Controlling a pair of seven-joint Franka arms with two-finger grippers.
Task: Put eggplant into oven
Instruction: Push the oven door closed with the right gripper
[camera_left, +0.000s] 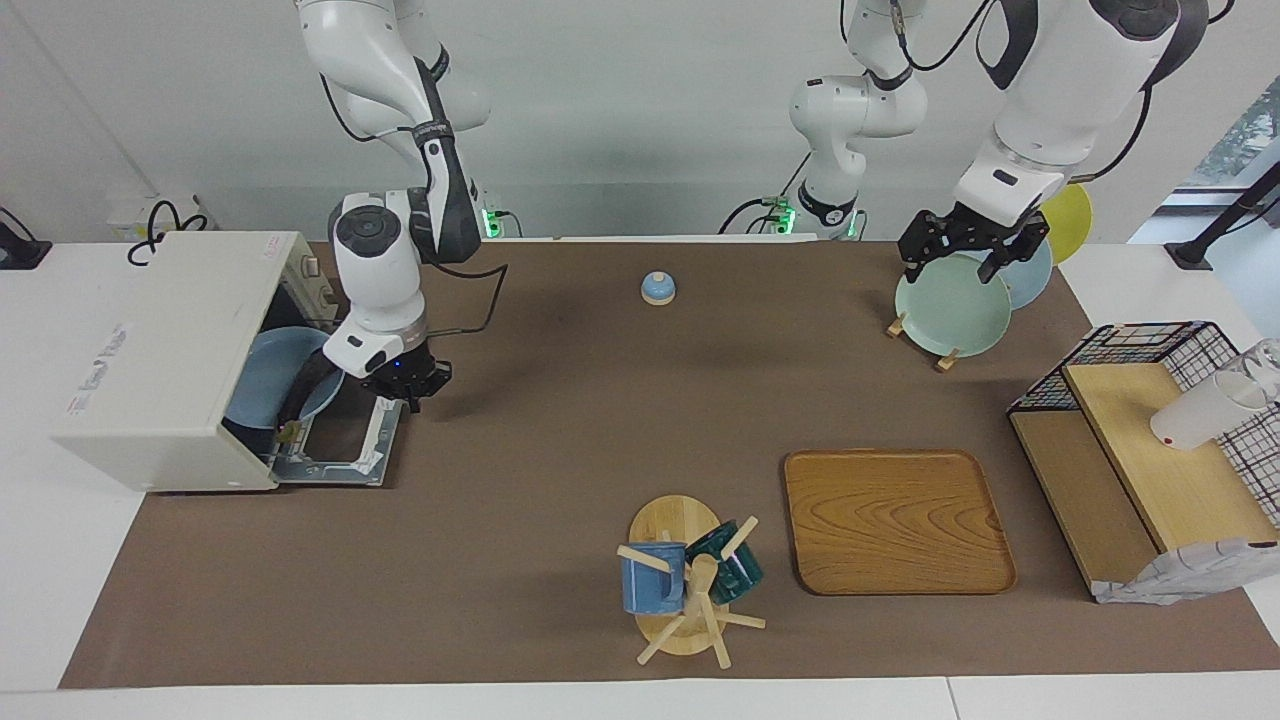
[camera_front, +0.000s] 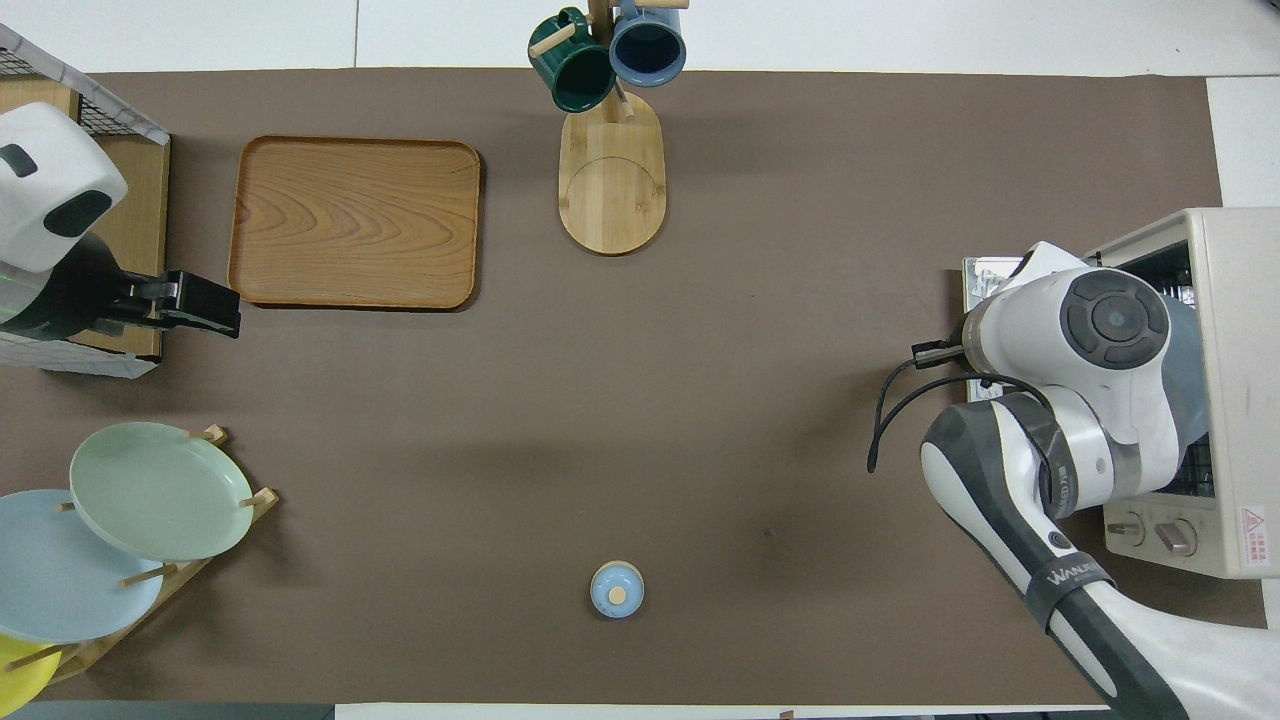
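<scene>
Eggplant (camera_left: 296, 400) lies inside oven (camera_left: 160, 360), beside right hand (camera_left: 408, 385).

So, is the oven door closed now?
No, the oven has its door folded down flat on the table, and a blue plate with the eggplant shows inside.
</scene>
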